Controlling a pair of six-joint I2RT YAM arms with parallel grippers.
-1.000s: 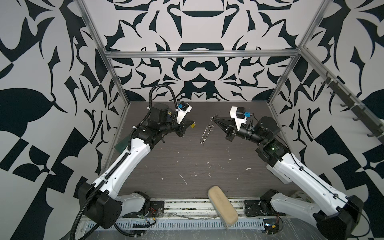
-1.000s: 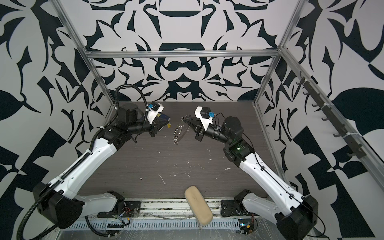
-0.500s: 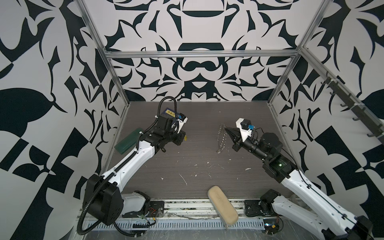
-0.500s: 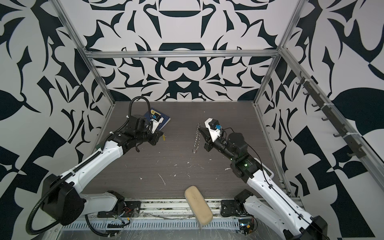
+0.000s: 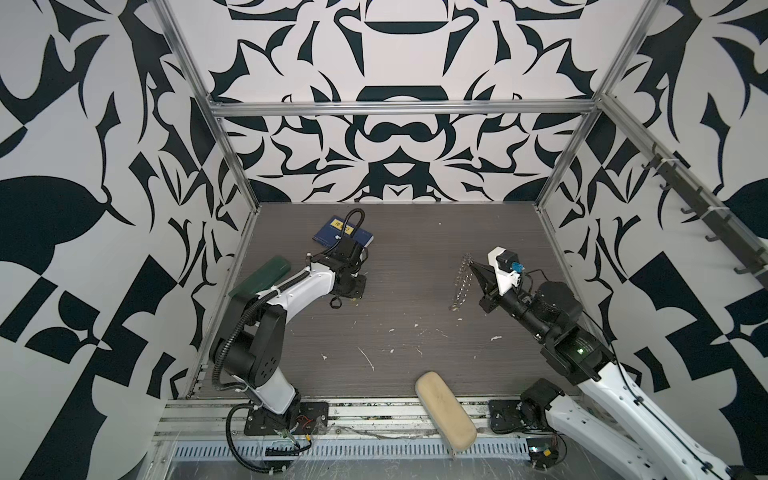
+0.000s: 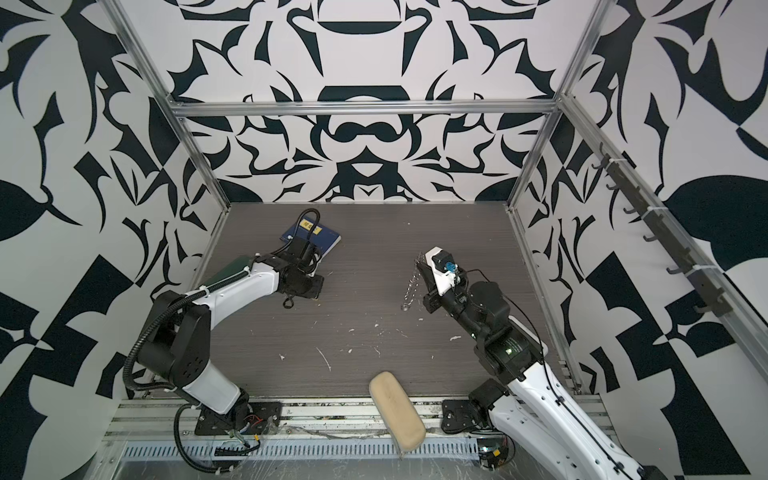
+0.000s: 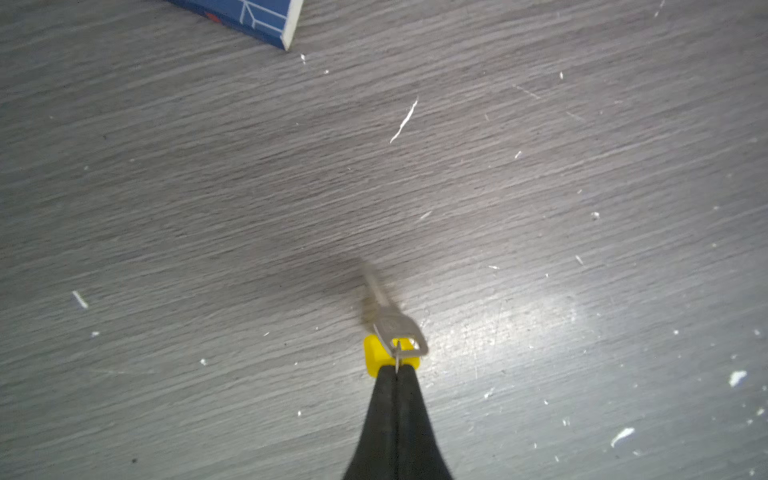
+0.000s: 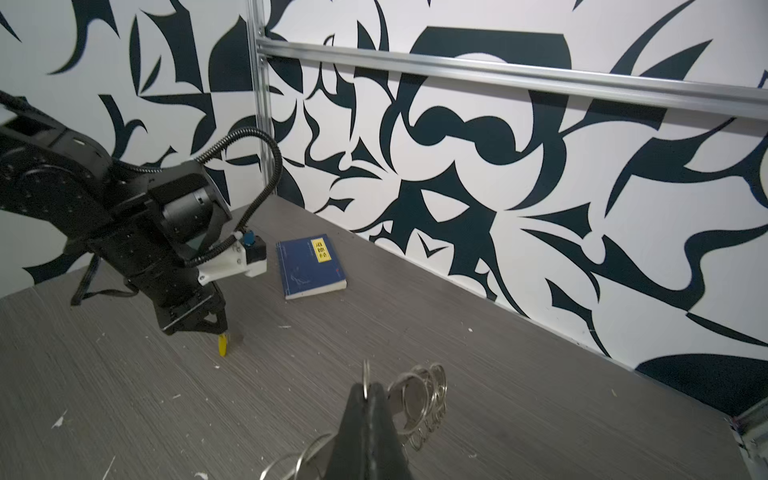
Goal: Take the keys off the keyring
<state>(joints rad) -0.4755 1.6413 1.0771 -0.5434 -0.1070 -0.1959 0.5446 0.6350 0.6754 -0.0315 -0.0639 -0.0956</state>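
Keys pinched in left claw; keyring pinched in right claw; well apart across tabletop.

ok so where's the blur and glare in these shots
Left wrist view: the silver key hanging from the left gripper is smeared toward its tip, while the yellow tag is crisp; a pale glare patch sits on the table beside them. Right wrist view: the keyring looks soft at its nearest rings, the blue book sharper.

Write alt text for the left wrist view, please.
The shut left gripper pinches a small ring carrying a silver key and a yellow tag above the grey table. A blue book corner is also in view.
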